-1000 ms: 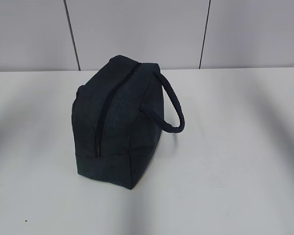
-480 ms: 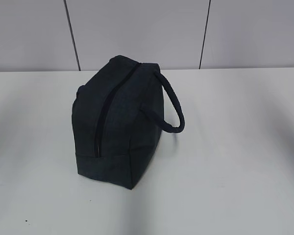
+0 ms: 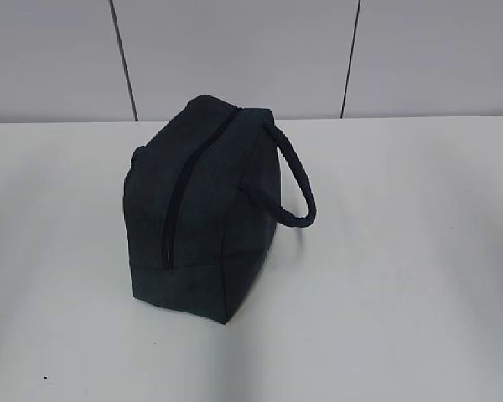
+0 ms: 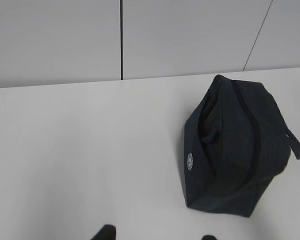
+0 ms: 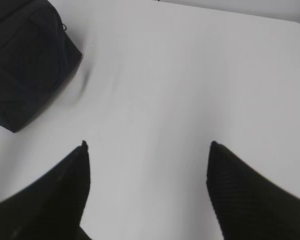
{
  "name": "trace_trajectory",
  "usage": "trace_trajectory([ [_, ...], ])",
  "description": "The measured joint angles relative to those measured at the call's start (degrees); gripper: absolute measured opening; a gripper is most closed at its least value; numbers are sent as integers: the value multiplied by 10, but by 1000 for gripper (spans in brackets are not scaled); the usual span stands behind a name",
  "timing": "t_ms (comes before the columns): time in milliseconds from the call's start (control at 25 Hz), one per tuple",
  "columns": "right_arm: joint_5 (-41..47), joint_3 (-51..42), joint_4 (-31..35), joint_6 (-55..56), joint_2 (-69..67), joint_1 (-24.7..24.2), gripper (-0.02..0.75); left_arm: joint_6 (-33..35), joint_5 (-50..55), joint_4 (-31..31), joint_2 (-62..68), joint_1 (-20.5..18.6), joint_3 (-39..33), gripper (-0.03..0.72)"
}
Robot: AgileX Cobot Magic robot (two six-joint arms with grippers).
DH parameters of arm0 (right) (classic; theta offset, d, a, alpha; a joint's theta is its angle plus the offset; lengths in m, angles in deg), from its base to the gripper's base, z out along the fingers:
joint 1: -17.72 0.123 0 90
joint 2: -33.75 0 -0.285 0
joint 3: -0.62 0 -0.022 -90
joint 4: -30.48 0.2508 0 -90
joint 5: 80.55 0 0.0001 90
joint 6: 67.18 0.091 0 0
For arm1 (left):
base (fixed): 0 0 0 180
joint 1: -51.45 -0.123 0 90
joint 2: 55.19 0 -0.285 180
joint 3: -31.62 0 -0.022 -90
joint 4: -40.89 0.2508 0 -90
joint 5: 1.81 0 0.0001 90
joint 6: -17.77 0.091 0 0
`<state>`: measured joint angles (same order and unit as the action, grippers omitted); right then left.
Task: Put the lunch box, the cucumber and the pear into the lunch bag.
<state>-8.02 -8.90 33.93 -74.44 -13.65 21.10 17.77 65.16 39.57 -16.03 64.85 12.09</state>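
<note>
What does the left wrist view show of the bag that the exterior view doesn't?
Only the left wrist view shows a small round white emblem on the end panel of the lunch bag, plus the tips of the left gripper at the bottom edge. Only the exterior view shows the padded loop handle in full, arching off the bag's right side. Both show the bag standing on the white table with its top zipper closed; no lunch box, cucumber or pear appears in either.

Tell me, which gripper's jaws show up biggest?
The right gripper: its dark jaws fill both bottom corners, wide apart. The left gripper shows only two tiny tips.
</note>
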Motion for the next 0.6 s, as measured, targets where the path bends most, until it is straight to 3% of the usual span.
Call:
trace_trajectory([
  [600,4,-263,-40,5,342,0,564,0,69,-11,-322,0,-227,323],
])
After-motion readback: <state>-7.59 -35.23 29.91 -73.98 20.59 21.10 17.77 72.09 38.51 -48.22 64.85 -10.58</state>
